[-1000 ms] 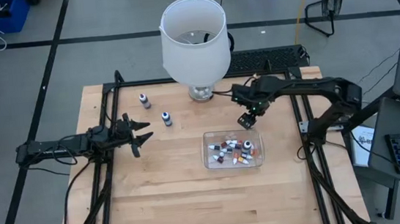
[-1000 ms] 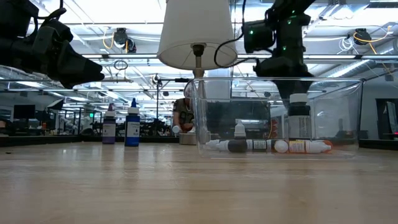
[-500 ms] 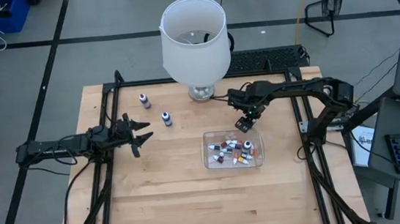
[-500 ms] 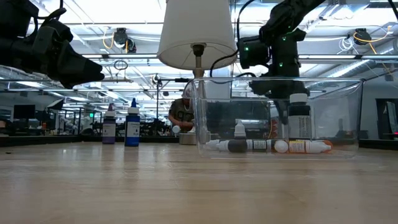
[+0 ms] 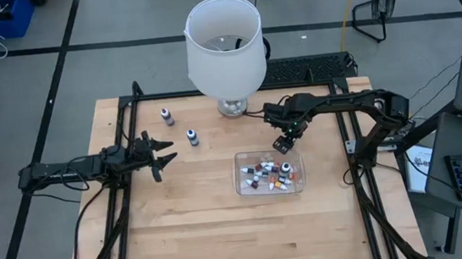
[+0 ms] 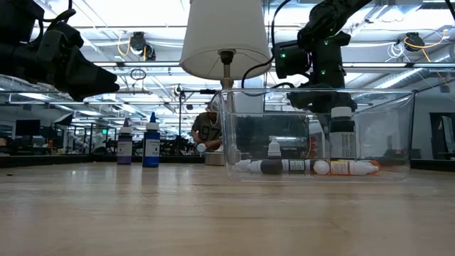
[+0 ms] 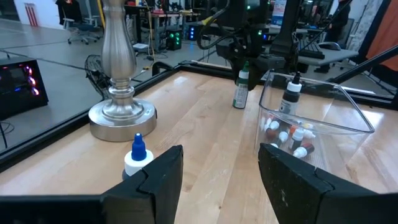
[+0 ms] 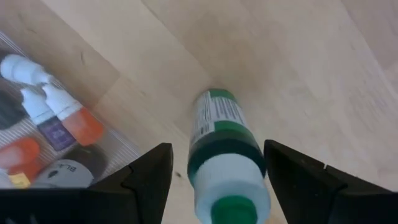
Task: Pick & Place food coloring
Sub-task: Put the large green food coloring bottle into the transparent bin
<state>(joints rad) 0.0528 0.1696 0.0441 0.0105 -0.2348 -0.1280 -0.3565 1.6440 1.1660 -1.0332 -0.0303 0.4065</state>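
A green food coloring bottle [image 8: 219,127] with a white cap stands upright on the table just past the far wall of the clear tub [image 5: 299,184]; it also shows in the left wrist view [image 7: 240,97]. My right gripper [image 5: 282,143] points down over it, open, one finger on each side of the bottle's top, and no touch shows. Several small bottles lie in the tub, and one [image 6: 341,136] stands upright in it. A purple bottle [image 5: 167,115] and a blue bottle [image 5: 192,136] stand at the far left. My left gripper [image 5: 164,153] waits open at the left.
A lamp with a big white shade [image 5: 222,37] stands on its metal base [image 5: 230,106] at the table's far edge, close to my right arm. A black frame rail [image 5: 127,114] runs along the table's sides. Bare wood lies in front of the tub.
My right gripper has come down over the green bottle, staying open, so its fingers now stand around the bottle's top. It has kept still for the last half second. The bottle has not moved.
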